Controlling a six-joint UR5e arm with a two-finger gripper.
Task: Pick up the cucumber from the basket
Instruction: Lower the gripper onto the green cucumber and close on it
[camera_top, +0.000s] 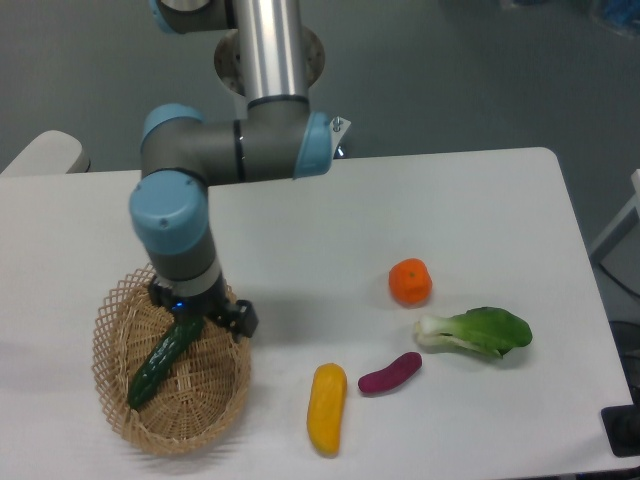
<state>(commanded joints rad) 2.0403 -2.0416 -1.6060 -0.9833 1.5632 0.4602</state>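
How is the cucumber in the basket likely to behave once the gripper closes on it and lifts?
The cucumber looks glossy, so it may slip between the fingers. It is long and slim, and the gripper sits near its upper end, so it will probably droop or pivot. It seems stiff, and lies diagonally in the basket.

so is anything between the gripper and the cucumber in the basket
Nothing visible. The gripper is directly over the upper end of the cucumber, which lies alone in the basket.

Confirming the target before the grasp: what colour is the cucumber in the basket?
Dark glossy green. The cucumber shows in the fixed camera view, lying in the tan basket.
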